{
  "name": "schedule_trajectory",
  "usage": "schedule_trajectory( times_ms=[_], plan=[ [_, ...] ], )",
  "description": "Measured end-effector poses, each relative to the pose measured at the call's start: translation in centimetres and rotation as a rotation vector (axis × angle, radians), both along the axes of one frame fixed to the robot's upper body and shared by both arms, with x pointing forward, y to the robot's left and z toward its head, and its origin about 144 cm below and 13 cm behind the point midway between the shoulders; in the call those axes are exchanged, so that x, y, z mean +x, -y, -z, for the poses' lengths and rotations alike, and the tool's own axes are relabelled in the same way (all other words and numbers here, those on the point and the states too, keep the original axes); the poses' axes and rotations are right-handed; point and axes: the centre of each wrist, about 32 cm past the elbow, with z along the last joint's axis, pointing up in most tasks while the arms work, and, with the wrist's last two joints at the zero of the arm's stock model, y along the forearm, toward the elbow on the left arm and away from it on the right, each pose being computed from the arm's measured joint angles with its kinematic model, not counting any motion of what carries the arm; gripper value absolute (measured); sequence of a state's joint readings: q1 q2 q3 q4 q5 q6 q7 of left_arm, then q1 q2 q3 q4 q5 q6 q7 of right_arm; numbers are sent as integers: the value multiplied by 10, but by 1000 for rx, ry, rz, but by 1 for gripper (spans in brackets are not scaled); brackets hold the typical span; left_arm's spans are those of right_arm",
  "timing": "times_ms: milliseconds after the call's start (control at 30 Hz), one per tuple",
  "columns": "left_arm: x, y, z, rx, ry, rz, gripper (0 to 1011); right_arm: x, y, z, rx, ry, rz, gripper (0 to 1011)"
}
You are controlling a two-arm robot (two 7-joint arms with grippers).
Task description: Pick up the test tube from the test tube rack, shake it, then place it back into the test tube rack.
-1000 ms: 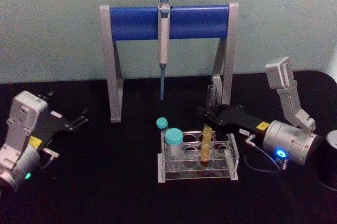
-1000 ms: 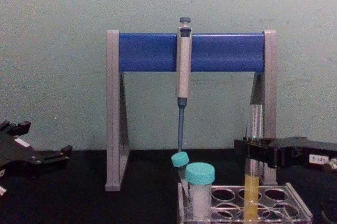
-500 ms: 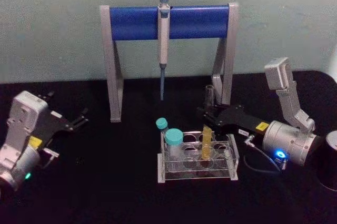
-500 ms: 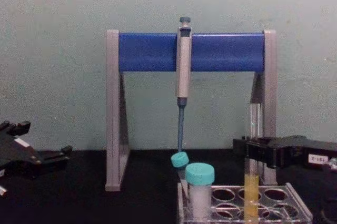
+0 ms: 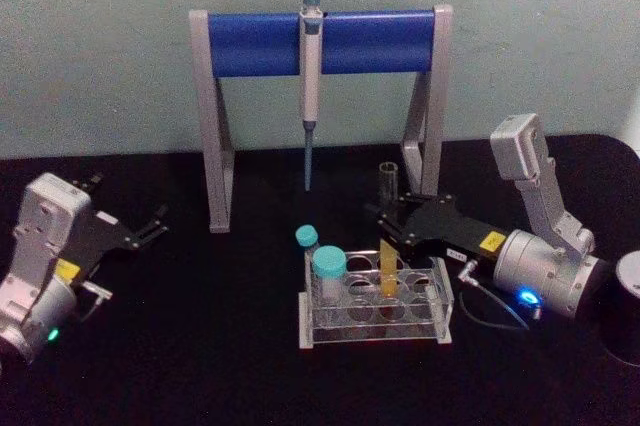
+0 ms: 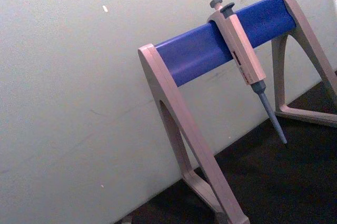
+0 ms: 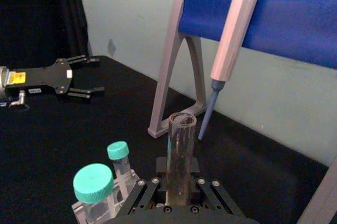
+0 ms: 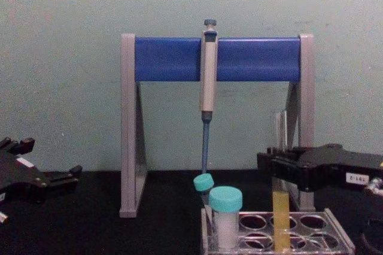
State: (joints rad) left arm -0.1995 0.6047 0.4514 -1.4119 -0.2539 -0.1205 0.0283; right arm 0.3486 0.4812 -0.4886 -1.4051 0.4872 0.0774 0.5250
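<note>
The test tube (image 5: pixel 388 246) is a clear glass tube with yellow liquid in its lower part. It stands upright in the clear test tube rack (image 5: pixel 375 334), its round bottom still inside a hole. My right gripper (image 5: pixel 389 222) is shut on the tube's middle, above the liquid. From the chest, the yellow column (image 8: pixel 280 216) hangs below the right gripper (image 8: pixel 279 165), over the rack (image 8: pixel 336 232). In the right wrist view the tube (image 7: pixel 180 150) rises from between the black fingers (image 7: pixel 208 195). My left gripper (image 5: pixel 150 226) rests open at the far left, well away.
Two teal-capped vials (image 5: pixel 329 266) (image 5: pixel 307 238) stand in the rack's left end. Behind the rack is a grey-and-blue stand (image 5: pixel 250 44) with a pipette (image 5: pixel 311 76) hanging from it. A dark round object (image 5: pixel 628 311) sits at the right edge.
The right gripper has risen a little with the test tube, and the tube's top and liquid now sit higher relative to the rack. The left arm has stayed still.
</note>
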Motion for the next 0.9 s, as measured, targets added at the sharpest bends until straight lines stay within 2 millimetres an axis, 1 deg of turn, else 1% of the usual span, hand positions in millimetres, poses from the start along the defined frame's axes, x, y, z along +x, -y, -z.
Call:
schedule_trajectory(
  times_ms=[333,567,900],
  plan=[
    [0,0,0,0,0,0,1009,-5,-1,-10,10,58,4,235],
    [0,0,0,0,0,0,1010,-9,0,-23,18,113,10,235],
    [0,0,0,0,0,0,1010,-6,-1,-36,39,178,2,235]
  ],
)
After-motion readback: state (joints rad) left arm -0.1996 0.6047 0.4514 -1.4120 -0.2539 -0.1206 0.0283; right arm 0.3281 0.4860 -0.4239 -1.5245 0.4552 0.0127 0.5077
